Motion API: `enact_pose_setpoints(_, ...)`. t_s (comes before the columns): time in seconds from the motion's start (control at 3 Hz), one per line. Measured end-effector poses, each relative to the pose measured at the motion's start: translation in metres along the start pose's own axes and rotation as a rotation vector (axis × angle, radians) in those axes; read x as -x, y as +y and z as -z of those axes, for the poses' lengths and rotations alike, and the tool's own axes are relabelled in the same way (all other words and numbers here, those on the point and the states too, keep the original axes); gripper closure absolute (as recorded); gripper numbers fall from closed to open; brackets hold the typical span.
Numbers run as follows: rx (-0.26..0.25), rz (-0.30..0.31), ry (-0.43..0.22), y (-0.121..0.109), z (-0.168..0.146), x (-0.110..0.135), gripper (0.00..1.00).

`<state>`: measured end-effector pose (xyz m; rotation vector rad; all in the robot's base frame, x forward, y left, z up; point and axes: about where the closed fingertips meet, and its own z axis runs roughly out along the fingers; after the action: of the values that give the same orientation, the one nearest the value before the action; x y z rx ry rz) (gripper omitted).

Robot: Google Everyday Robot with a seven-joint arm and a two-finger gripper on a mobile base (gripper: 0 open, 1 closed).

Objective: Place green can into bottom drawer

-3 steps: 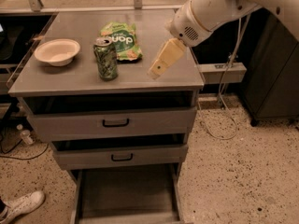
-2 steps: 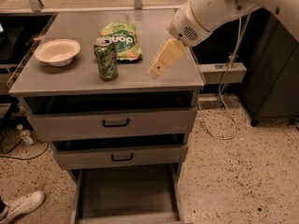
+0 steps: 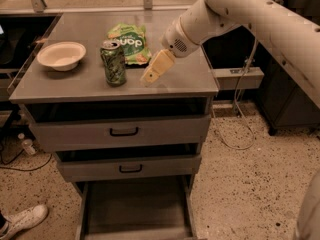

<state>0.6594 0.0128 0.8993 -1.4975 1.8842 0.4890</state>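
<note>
In the reaching step, the gripper (image 3: 150,76), whose state I cannot tell, hangs just right of the green can (image 3: 113,62) and must next grasp it for the open bottom drawer (image 3: 135,209).

Gripper (image 3: 149,77) now nearer the green can (image 3: 114,64) (beside, not touching).

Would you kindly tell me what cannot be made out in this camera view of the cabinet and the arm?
- Bottom drawer: front end cut off by the lower edge.
- Snack bag: near corner hidden behind the green can.
- Gripper, right of the can over the cabinet top: its underside faces away.
- Upper drawers: insides in shadow.
</note>
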Motion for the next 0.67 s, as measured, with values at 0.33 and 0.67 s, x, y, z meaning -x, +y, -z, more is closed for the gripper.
enact_pose_setpoints(0.33, -0.014, -0.008, -0.063, -0.006, -0.01, 0.013, 0.0)
enact_pose_setpoints(0.67, 0.013, 0.031, -0.097, -0.02, -0.051, 0.047, 0.0)
